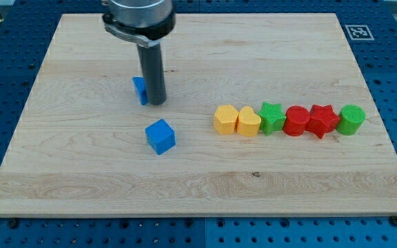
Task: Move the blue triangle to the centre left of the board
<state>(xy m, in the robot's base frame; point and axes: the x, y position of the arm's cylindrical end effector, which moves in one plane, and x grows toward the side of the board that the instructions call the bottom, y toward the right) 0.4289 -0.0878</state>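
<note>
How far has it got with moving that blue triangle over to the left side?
Done: my tip has reached the blue triangle, sitting against its right side, so it can push left. In hand: the triangle lies a little left of the board's middle, mostly hidden by the rod. Left: sliding it on to the centre-left edge. The blue cube sits apart below.

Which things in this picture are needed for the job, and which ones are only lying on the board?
Needed:
- blue triangle, partly hidden behind the rod, on its left in the view
- my tip, right beside it
- board

Lying about:
- blue cube
- yellow blocks
- green star
- red blocks
- green cylinder
</note>
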